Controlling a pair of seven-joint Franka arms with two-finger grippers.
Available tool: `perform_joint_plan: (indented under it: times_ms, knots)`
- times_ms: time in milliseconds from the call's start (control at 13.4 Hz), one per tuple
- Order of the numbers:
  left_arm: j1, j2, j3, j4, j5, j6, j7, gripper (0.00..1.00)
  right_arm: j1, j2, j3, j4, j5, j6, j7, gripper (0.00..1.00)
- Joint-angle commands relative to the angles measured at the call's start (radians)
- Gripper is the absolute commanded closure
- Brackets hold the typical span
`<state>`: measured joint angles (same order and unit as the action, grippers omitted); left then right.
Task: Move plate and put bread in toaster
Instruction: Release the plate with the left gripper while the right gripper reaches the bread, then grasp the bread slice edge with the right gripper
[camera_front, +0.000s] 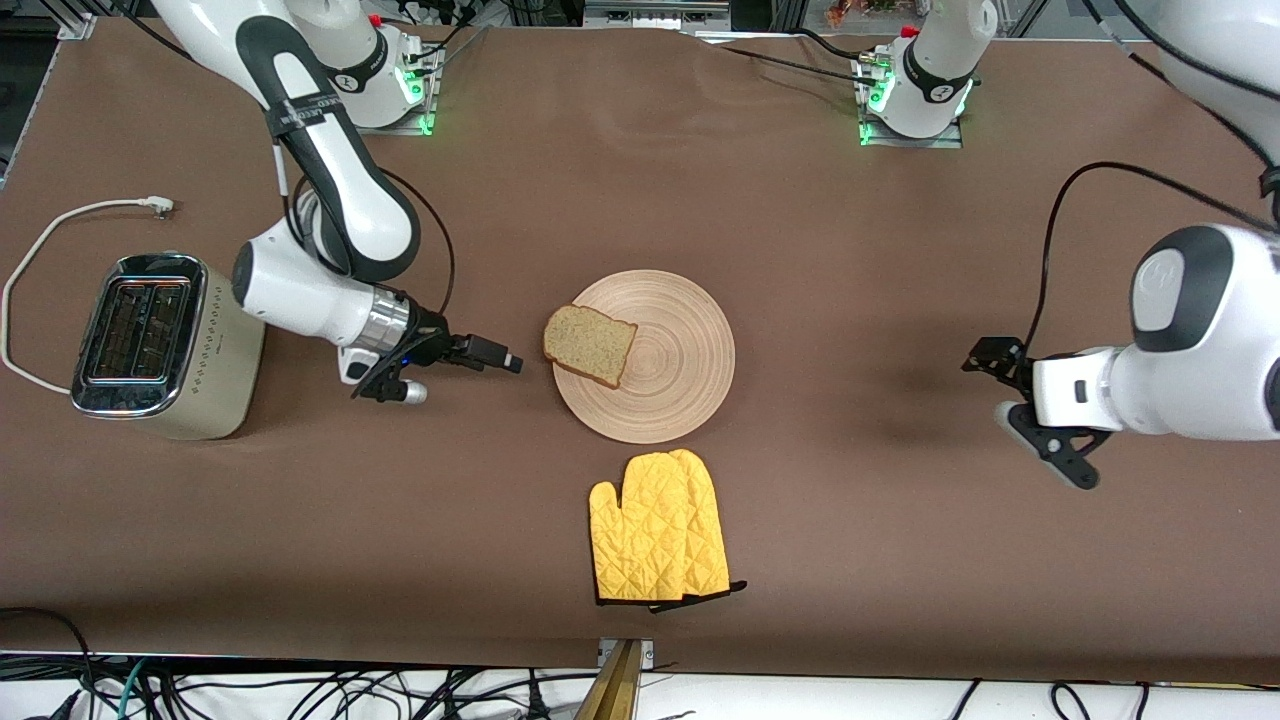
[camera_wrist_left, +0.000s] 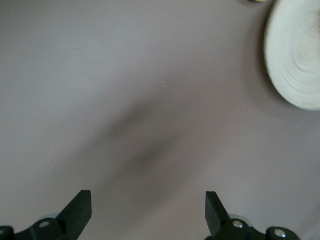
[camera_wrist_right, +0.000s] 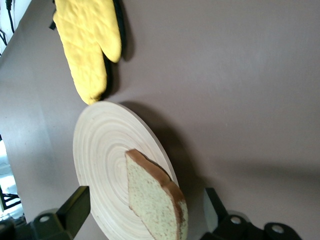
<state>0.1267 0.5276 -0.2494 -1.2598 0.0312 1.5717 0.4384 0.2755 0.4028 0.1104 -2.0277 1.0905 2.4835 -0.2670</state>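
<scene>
On the plate (camera_front: 660, 370) at mid-table, the bread (camera_front: 590, 345) is lying at its 9 o'clock edge, overhanging toward the toaster (camera_front: 160, 345). The right gripper (camera_front: 495, 355) is still moving toward the bread, fingers apart, so the grasp is yet to be made. Next, a short advance and a gentle closing are called for. The left gripper (camera_front: 1035, 425) moves with fingers apart over bare table.

Brown matte table (camera_front: 800, 220) under even light, tangled black cables (camera_front: 300, 690) along its near edge, metal framing at top
</scene>
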Motion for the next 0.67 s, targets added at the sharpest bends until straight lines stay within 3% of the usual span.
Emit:
perform_joint_plan:
  times_ms: [0, 149, 299, 598]
  knots:
    - [-0.158, -0.186, 0.112, -0.128, 0.102, 0.008, -0.421, 0.0, -0.009, -0.05, 0.047, -0.104, 0.116, 0.08, -0.112, 0.0]
    - [-0.185, -0.305, 0.122, -0.286, 0.105, 0.091, -0.582, 0.0, -0.009, -0.045, 0.101, -0.126, 0.144, 0.158, -0.118, 0.0]
    - [-0.18, -0.432, 0.124, -0.418, 0.099, 0.213, -0.573, 0.0, -0.009, -0.035, 0.146, -0.137, 0.182, 0.224, -0.127, 0.0]
    - [-0.159, -0.512, 0.124, -0.416, 0.043, 0.116, -0.444, 0.0, -0.007, 0.008, 0.155, -0.137, 0.33, 0.236, -0.265, 0.0]
